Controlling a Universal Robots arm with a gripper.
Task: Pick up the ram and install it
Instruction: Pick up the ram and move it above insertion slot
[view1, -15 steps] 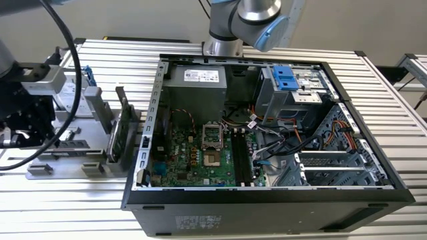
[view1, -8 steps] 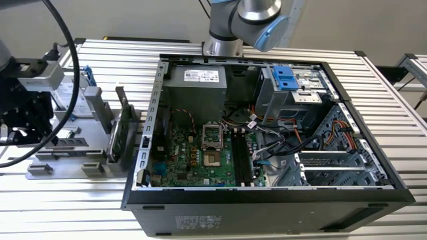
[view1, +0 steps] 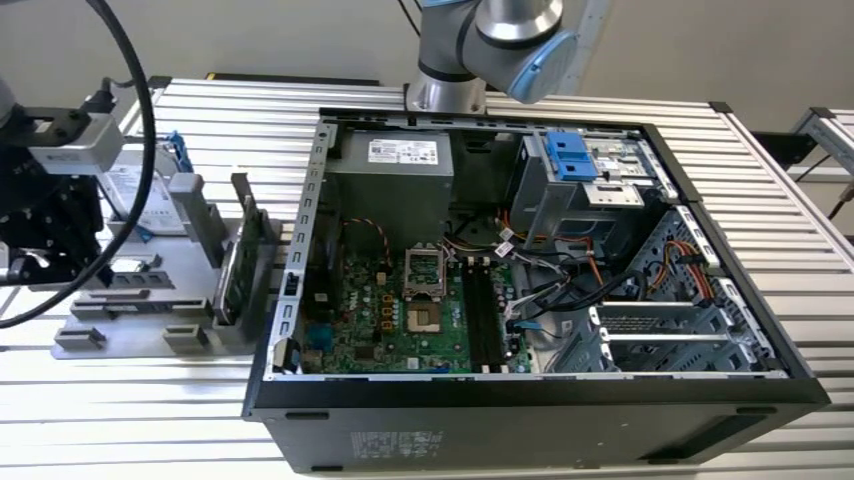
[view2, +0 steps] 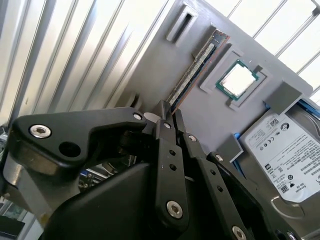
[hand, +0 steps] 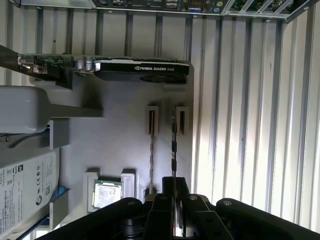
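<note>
In the exterior view, the open computer case (view1: 534, 400) lies on the slatted desk (view1: 774, 150). Its black memory slots (view1: 483, 315) are bare. Toward that view's left, a grey holder (view1: 127, 335) carries spare parts.

In the second wrist view, the fingers (view2: 164, 135) are drawn together on the middle of the ram (view2: 197, 67). It is held on edge above the holder, near a processor chip (view2: 237, 80) and a hard drive (view2: 285, 150). With the stick already out of the slots, I judge the carry should go steadily, or the stick may tilt.

The first wrist view looks along the ram (hand: 173, 145) and adds two things. A second thin stick (hand: 151, 145) stands parallel just beside it, and a graphics card (hand: 140, 67) stands across the far end. The fingers should keep clear of that neighbour.
</note>
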